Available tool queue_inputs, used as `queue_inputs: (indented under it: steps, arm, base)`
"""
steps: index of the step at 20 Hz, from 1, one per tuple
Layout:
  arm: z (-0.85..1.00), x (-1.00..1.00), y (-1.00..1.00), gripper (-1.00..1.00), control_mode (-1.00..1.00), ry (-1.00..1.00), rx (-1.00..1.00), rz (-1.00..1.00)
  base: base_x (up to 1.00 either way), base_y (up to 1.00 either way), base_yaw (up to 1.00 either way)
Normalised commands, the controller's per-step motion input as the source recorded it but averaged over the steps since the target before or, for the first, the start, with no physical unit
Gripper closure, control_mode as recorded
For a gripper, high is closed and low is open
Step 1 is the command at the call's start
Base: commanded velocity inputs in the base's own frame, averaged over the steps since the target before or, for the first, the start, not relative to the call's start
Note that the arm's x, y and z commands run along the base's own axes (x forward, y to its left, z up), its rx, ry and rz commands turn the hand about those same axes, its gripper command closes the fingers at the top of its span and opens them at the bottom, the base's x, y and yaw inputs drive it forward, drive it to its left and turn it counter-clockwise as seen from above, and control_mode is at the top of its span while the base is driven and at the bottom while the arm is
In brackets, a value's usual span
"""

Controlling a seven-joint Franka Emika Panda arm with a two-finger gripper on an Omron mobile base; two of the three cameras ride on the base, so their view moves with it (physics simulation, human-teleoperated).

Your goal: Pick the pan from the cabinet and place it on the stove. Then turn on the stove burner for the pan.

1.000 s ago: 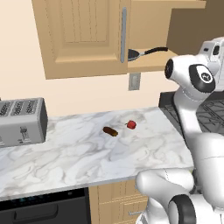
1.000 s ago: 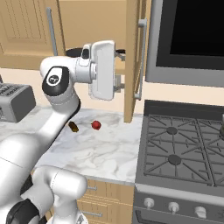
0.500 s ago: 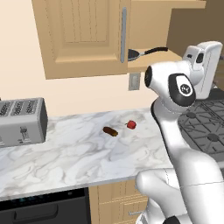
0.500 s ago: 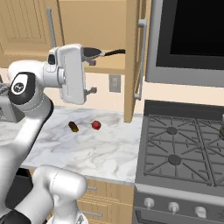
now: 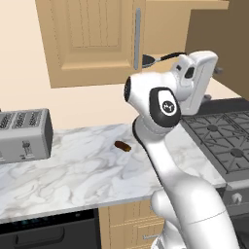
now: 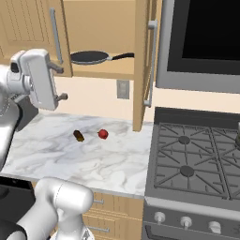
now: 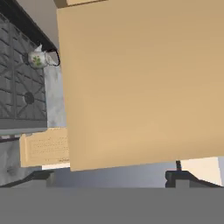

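Observation:
The pan (image 6: 89, 57) lies on the shelf inside the open cabinet (image 6: 140, 70), dark and round, its long black handle pointing right. From the left base view the pan (image 5: 151, 59) peeks out behind the closed door's grey bar handle. My gripper (image 6: 61, 83) hangs open and holds nothing, left of the pan and a little below the shelf, well apart from it. The gripper (image 5: 213, 83) faces sideways toward the open door. My fingertips (image 7: 39, 177) stand wide apart in front of a tan door panel. The stove (image 6: 197, 154) sits at the right, with knobs (image 6: 186, 221) along its silver front.
A toaster (image 5: 24, 133) stands at the counter's left. A small brown item (image 6: 78, 136) and a red one (image 6: 102, 134) lie on the marble counter (image 6: 56, 150). The open cabinet door juts out beside the stove, left of the microwave (image 6: 206, 37). A teapot (image 7: 41, 58) sits by the stove grates.
The arm has swung the hand away from the cabinet opening, leftward in the right base view, so the pan now shows fully. The jaws stayed open. The pan has not moved.

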Motion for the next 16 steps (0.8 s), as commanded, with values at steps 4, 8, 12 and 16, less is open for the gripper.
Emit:
queue_inputs:
  steps: [4,8,12,16]
  arm:
    - [0.00,-0.05,0.63,-1.00,-1.00,-0.25,0.18,0.00]
    - [0.00,-0.02,0.48,-1.00,-1.00,-0.25,0.22,0.09]
    - [0.00,0.00,0.21,-1.00,-1.00,-0.34,0.18,0.22]
    - [0.00,0.00,0.01,-1.00,-1.00,-0.44,0.11,0.29]
  base:
    - [0.00,0.00,0.00]
    - [0.00,0.00,0.00]
    - [0.00,0.00,0.00]
    - [0.00,0.00,0.00]
